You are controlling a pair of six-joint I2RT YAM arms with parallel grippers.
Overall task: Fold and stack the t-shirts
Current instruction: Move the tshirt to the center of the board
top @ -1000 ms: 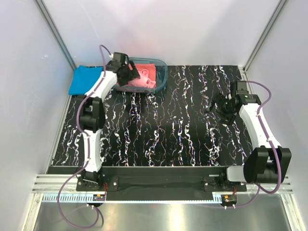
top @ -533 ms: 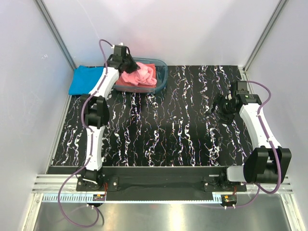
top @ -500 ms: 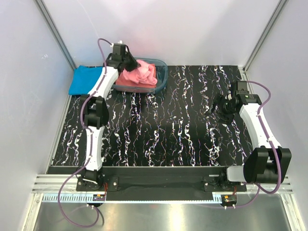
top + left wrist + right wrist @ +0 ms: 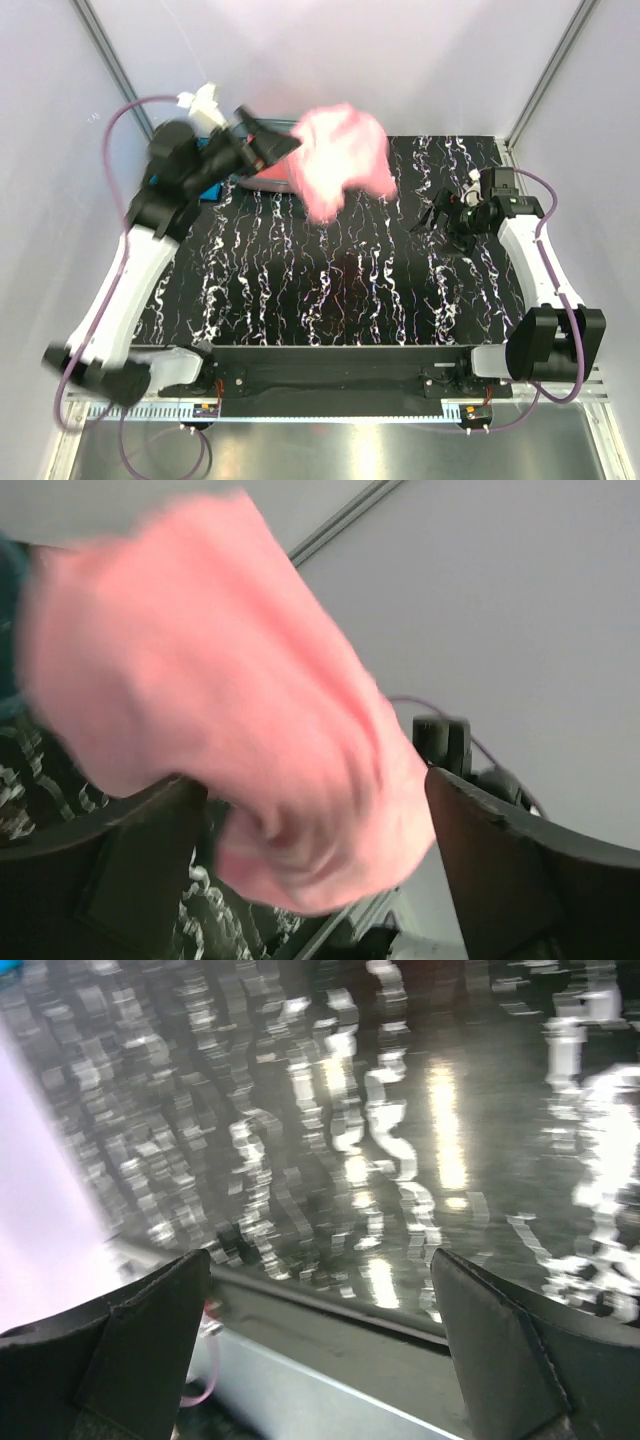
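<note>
The pink shirt is seen blurred and bunched in mid-air above the far edge of the bench, near its middle. It is touched by neither arm. The left arm is raised high over the far left corner, itself blurred, and its jaws are pointed toward the shirt from the left. In the left wrist view these jaws are spread wide, with the pink cloth loose in front of them and not clamped.

The tub is set at the far edge, left of centre. It is partly covered in the top view by the left jaws and the airborne shirt, and a coral shirt is seen inside it. A small patch of the blue shirt is visible at the far left corner, just beside the tub, the rest being hidden under the arm.

The right arm is stretched along the right edge. Its jaws are held apart right of the bench's centre, with only the marbled surface seen between them in the right wrist view. They are well apart from the pink shirt.

Between the two arms, the marbled surface is in view from the middle to the near edge. The bench is closed in by white walls at the left, far and right edges.
</note>
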